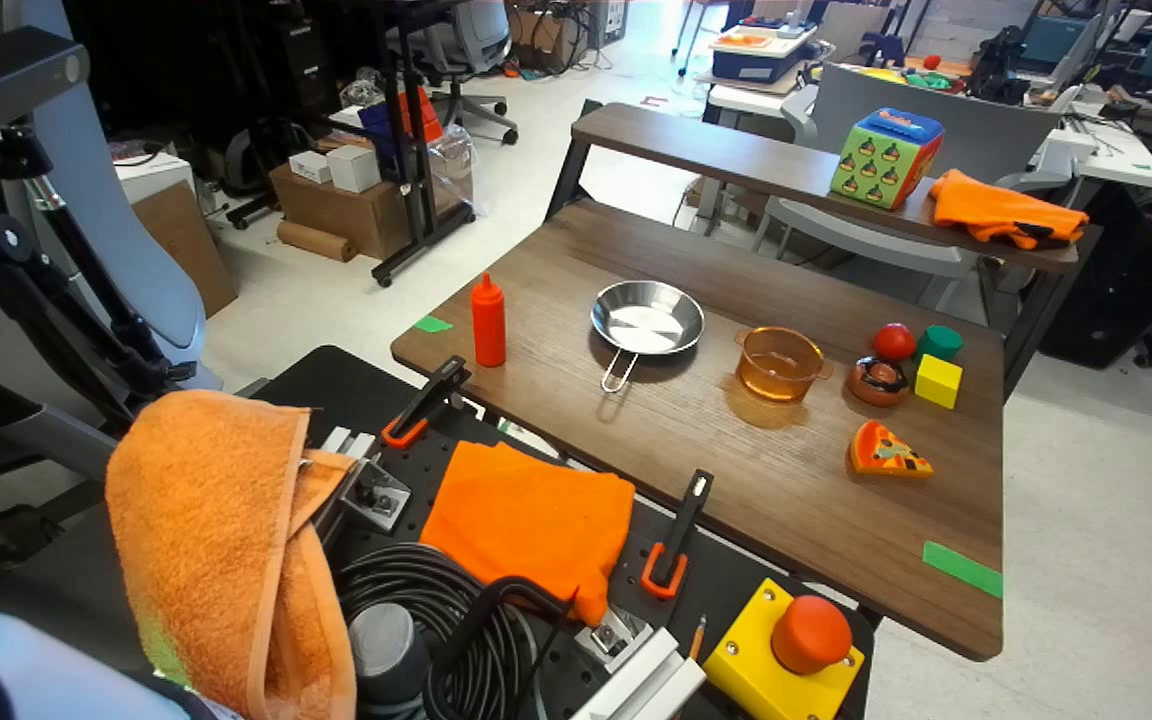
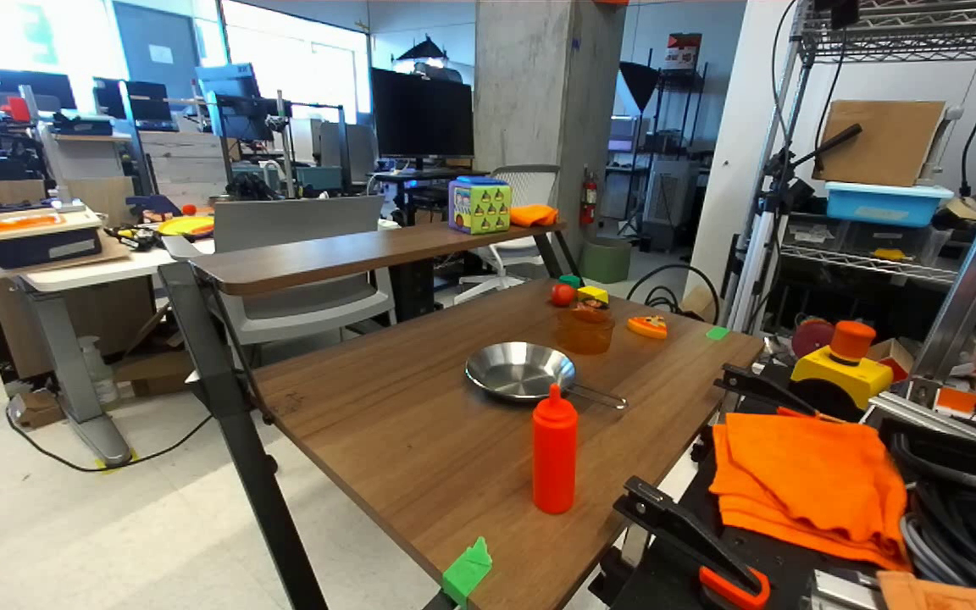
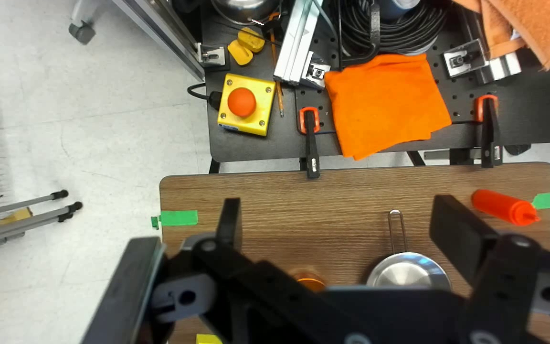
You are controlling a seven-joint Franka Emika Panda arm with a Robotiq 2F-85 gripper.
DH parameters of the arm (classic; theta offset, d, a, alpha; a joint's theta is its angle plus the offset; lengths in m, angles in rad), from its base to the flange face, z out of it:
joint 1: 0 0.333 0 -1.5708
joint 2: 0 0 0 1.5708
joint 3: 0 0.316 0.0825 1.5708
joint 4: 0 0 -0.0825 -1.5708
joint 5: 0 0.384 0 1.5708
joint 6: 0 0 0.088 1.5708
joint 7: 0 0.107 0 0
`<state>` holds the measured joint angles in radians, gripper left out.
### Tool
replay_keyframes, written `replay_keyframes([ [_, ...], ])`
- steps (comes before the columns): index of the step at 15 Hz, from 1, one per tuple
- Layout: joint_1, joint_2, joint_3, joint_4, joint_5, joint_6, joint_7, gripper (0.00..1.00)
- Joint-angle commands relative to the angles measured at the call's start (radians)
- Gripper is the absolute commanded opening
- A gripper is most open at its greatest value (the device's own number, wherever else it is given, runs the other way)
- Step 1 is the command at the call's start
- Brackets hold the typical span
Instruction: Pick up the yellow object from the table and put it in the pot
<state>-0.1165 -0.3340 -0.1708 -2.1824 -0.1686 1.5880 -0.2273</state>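
Fingers [image 3: 460, 236] spread wide, released, above the counter [image 3: 313, 205]
They point downward; the yellow block [image 1: 937, 382] stands apart from the amber pot [image 1: 776, 384].

From the amber pot [image 1: 776, 386] toward the black bench [image 3: 256, 149], I have open wooden table [image 1: 676, 430], with an orange wedge [image 1: 884, 455] off to one side. Between pot and silver pan [image 1: 648, 330] I see a bare strip. On the pot's other side, a brown round piece [image 1: 872, 397] blocks the way to the yellow block [image 1: 938, 382]; a red ball [image 1: 894, 342] and green cylinder [image 1: 940, 342] crowd close by. Beyond the pot runs a raised shelf [image 1: 716, 150].
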Motion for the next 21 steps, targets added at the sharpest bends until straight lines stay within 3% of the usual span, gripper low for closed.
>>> replay_keyframes([
  [1, 0.0, 0.001, 0.0, 0.002, 0.0, -0.002, 0.0, 1.0],
  [15, -0.016, 0.032, -0.018, 0.01, 0.032, 0.028, 0.061, 1.0],
  [21, -0.029, 0.051, -0.012, 0.01, -0.045, 0.144, 0.101, 1.0],
])
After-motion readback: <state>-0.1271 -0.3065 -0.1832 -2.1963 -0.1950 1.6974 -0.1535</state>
